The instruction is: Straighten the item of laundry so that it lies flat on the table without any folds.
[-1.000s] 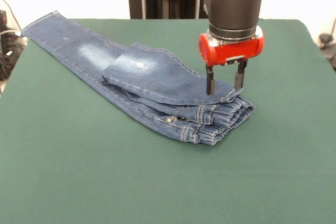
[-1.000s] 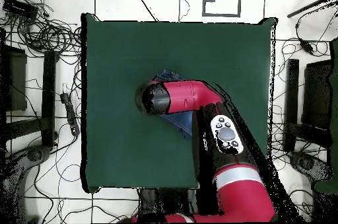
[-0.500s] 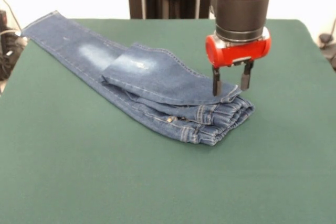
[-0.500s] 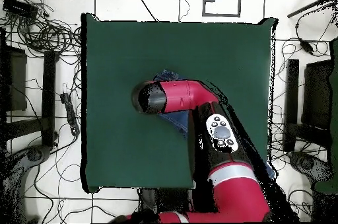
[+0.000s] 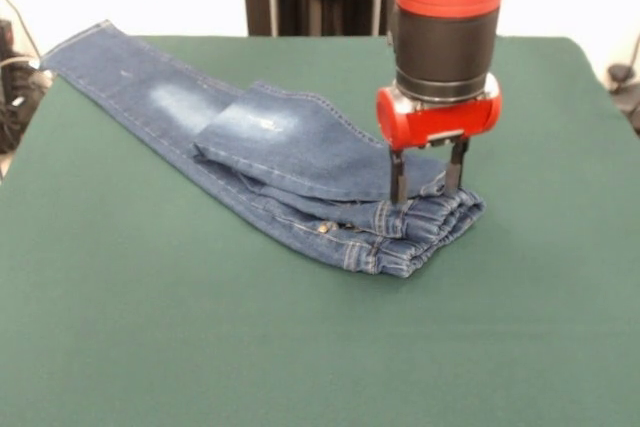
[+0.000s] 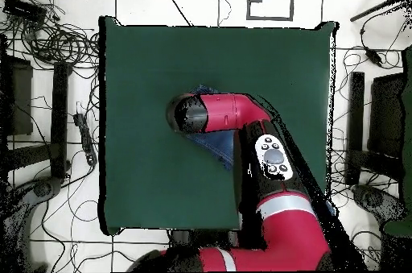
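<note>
Spanning nearly the whole front view, the dark green tabletop carried a single garment, with a pale wall and dark uprights behind its far edge at the top of the frame. From above, the tabletop was ringed by a tiled floor strewn with cables along the left side. The arm came down at upper centre-right of the front view; in the overhead view the arm covered most of the garment. The jeans lay from the upper left corner toward centre-right, one leg stretched flat and the other doubled back over it, ending in a stacked, gathered waistband. Only a small patch of the jeans showed overhead. The gripper stood with its jaws fully parted, tips hovering over the top fold just above the waistband and holding nothing. The step in hand appeared to be seizing the folded-over layer; the next move would call for lowering and closing on that layer alone, then lifting and drawing it clear so the doubled leg opens out.
</note>
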Motion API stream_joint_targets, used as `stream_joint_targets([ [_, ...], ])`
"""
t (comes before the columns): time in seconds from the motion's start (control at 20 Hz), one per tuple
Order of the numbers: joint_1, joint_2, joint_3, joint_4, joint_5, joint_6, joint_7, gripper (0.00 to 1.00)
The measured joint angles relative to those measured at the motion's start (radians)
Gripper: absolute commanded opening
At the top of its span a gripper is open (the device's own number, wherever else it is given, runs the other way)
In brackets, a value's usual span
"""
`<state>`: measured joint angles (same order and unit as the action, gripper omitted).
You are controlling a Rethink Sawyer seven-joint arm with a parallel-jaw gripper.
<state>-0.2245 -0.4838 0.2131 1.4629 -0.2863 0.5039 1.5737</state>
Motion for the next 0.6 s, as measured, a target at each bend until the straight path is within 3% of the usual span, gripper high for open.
stream_joint_targets([
  [0.6, 0.0, 0.017, -0.018, -0.018, -0.006, -0.039, 0.0, 1.0],
])
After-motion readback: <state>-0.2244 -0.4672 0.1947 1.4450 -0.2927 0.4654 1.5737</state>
